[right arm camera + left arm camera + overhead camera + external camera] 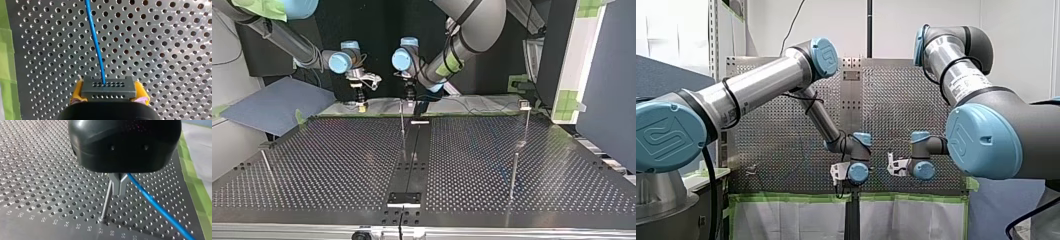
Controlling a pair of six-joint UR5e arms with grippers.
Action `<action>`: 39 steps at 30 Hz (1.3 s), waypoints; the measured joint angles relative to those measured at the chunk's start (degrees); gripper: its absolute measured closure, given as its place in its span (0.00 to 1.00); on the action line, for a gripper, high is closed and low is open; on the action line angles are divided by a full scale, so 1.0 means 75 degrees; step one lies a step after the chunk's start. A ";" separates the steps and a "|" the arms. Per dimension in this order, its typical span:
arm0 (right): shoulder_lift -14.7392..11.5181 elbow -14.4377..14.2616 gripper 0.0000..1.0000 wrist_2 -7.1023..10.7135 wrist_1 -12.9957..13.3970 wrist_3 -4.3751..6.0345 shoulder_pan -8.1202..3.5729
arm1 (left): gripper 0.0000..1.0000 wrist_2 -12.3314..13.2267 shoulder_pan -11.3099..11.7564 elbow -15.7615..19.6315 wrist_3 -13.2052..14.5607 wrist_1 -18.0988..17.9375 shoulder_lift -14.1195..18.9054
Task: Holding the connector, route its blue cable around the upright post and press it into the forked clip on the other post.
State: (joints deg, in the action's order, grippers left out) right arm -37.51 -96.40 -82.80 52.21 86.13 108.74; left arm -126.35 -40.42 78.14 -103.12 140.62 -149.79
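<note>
Right end effector clamping the connector, blue cable running ahead of it.
Its yellow pads are gripping the grey connector on both sides, and the cable is leaving the connector's face, stretching straight ahead over the perforated surface. The left end effector is holding its metal fingers together, tips meeting; a thin post is standing just beside them, the cable passing on their other side.

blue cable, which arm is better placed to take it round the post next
Right. My right arm's jaws are shut on the connector, yellow pads either side, the blue cable running out ahead. My left arm only hovers by the upright post, cable passing beside it.
</note>
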 joint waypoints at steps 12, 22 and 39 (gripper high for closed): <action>0.0001 0.0089 0.88 -0.0011 -0.0063 0.0011 -0.0125 | 0.96 0.0348 0.0102 -0.0301 -0.0371 0.0369 -0.0001; 0.0001 0.0152 0.88 -0.0012 -0.0100 0.0013 -0.0201 | 0.96 0.0614 0.0248 -0.0306 -0.0565 0.0424 -0.0003; 0.0007 0.0166 0.88 -0.0015 -0.0212 -0.0066 -0.0193 | 0.96 0.0950 0.0462 -0.0050 -0.1073 0.0357 -0.0022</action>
State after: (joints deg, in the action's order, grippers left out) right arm -37.45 -95.16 -82.91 50.62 85.63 107.29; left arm -119.23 -36.96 77.76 -111.16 143.30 -149.95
